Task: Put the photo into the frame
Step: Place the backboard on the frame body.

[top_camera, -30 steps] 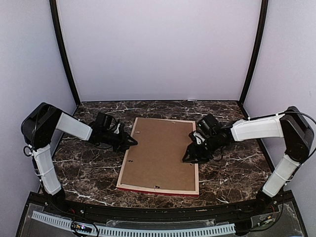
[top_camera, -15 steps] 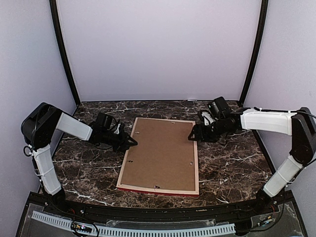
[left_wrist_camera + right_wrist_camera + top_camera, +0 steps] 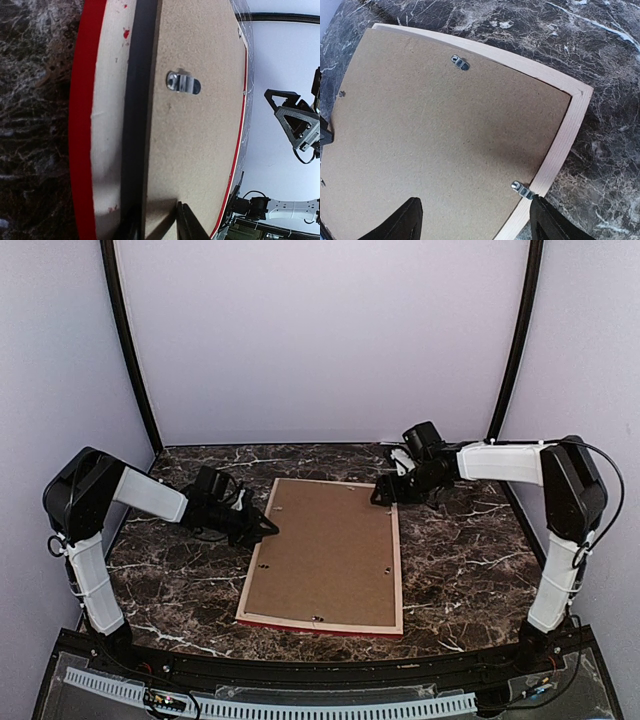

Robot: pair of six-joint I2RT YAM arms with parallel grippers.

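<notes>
The frame (image 3: 320, 626) lies face down mid-table on the dark marble table (image 3: 470, 560), pale wood rear up, with the brown backing board (image 3: 325, 550) filling it. The left gripper (image 3: 268, 528) rests on the board's left edge, jaws part open. The right gripper (image 3: 384, 496) hovers over the far right corner, jaws spread wide and holding nothing.

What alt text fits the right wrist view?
Face-down frame corner with pale wood rear rail, brown backing board set inside it, two metal clips at the board's edges, on a dark marble table. The right claw stands wide open at the bottom of the view, holding nothing.
</notes>
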